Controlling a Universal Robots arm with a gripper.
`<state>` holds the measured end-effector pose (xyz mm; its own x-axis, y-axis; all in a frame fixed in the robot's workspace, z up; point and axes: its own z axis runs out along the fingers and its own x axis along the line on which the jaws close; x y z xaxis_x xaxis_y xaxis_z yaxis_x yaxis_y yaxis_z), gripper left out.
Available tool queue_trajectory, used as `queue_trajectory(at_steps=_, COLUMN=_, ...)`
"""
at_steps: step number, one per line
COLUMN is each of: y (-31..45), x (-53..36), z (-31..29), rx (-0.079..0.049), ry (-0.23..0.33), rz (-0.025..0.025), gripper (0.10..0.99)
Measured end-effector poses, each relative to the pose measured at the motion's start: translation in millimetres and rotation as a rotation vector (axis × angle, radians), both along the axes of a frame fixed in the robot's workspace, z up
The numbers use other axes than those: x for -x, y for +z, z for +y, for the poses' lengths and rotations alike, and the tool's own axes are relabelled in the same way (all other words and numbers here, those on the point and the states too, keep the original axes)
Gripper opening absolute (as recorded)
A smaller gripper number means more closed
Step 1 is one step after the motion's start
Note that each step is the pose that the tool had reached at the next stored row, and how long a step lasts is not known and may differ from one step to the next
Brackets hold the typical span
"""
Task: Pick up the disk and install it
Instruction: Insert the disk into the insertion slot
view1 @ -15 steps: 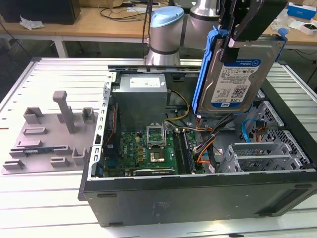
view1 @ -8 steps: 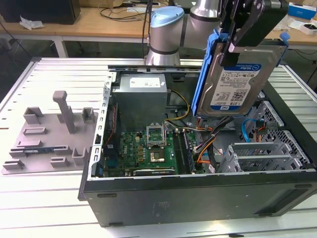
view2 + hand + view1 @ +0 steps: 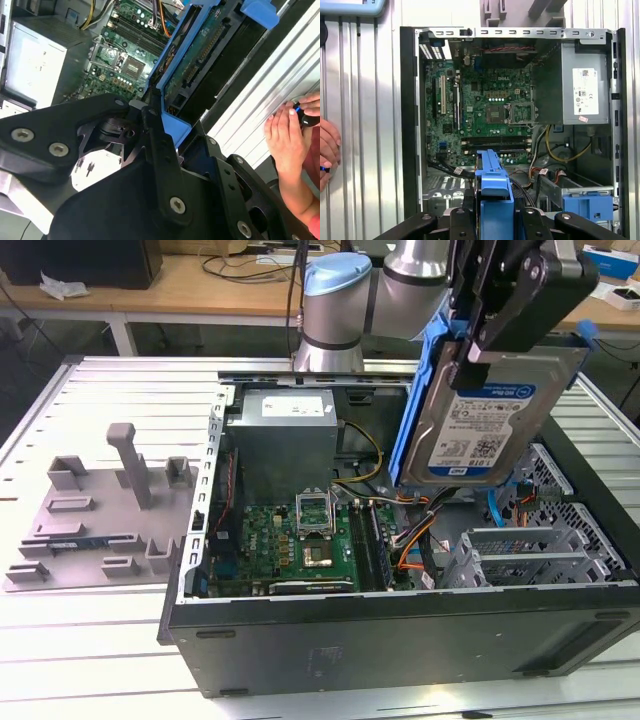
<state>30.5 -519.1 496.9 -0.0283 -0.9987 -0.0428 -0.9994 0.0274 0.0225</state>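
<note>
The disk (image 3: 487, 428), a silver hard drive with a blue-and-white label in a blue plastic bracket, hangs tilted on edge above the right side of the open computer case (image 3: 400, 625). My gripper (image 3: 466, 366) is shut on its upper part. In the second wrist view the disk's circuit-board underside (image 3: 200, 45) and its blue bracket show between my black fingers (image 3: 156, 145). In the first wrist view the bracket's blue edge (image 3: 493, 185) sits in my gripper (image 3: 493, 220), over the case's drive-cage end.
Inside the case lie the motherboard (image 3: 300, 540), a grey power-supply box (image 3: 285, 440), loose cables and a metal drive cage (image 3: 520, 550) with a blue latch (image 3: 587, 205). A grey fixture plate (image 3: 100, 510) lies on the exterior view's left. A person's hand (image 3: 290, 135) rests beside the case.
</note>
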Motion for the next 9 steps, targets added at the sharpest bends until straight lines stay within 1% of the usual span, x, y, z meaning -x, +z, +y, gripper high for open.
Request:
queue_trajectory(at_steps=3, y=-2.5, x=0.0, z=-8.3, rx=-0.009, ry=-0.002, rz=0.0000, gripper=0.369)
queue_trajectory(at_steps=6, y=-4.9, x=0.0, z=-14.9, rx=-0.017, ry=-0.005, rz=0.0000, gripper=0.369)
queue_trajectory(at_steps=9, y=-6.6, x=-2.9, z=-21.1, rx=-0.021, ry=-0.006, rz=0.0001, gripper=0.369)
